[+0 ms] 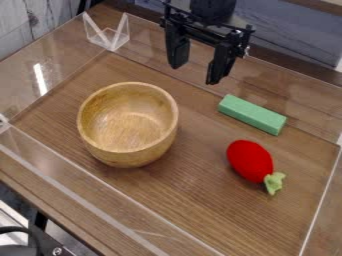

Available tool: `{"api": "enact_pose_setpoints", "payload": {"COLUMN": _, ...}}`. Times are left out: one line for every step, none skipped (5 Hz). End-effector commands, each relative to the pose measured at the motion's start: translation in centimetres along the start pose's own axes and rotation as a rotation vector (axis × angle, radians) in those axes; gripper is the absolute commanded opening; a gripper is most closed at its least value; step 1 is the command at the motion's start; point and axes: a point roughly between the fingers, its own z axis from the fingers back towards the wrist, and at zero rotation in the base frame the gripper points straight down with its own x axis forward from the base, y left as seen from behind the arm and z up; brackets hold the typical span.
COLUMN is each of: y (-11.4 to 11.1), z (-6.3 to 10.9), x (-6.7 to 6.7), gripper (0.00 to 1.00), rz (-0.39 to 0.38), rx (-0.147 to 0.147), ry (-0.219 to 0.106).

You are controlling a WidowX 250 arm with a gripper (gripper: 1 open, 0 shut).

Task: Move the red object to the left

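The red object [250, 161] is a small glossy strawberry-like toy with a green leafy tip pointing to the lower right. It lies on the wooden table at the right, toward the front. My gripper [198, 62] hangs above the back middle of the table, pointing down, its two dark fingers spread open with nothing between them. It is well behind and to the left of the red object, not touching it.
A wooden bowl [128, 122] stands left of centre. A flat light-green block [253, 114] lies between the gripper and the red object. Clear acrylic walls [104, 33] border the table, with a folded clear piece at the back left.
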Motion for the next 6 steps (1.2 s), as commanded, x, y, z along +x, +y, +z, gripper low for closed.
{"api": "enact_pose_setpoints", "payload": {"y": -0.5, "z": -1.3, "x": -0.2, "gripper": 1.0, "rz": 0.006, "rx": -0.008, "ry": 0.033}}
{"api": "enact_pose_setpoints", "payload": {"y": -1.3, "z": -2.1, "x": -1.1, "gripper": 1.0, "rz": -0.001, "rx": -0.014, "ry": 0.044}}
{"api": "enact_pose_setpoints", "payload": {"y": -2.5, "z": -2.4, "x": -1.9, "gripper": 1.0, "rz": 0.045, "rx": -0.017, "ry": 0.03}}
{"api": "enact_pose_setpoints", "payload": {"y": -2.5, "z": -3.5, "x": -2.4, "gripper": 1.0, "rz": 0.101, "rx": -0.02, "ry": 0.038}}
{"api": "enact_pose_setpoints", "payload": {"y": -3.0, "z": -4.2, "x": -2.9, "gripper": 1.0, "rz": 0.21, "rx": -0.031, "ry": 0.02}}
{"api": "enact_pose_setpoints", "payload": {"y": -3.6, "z": -4.8, "x": -2.7, "gripper": 1.0, "rz": 0.406, "rx": -0.051, "ry": -0.007}}
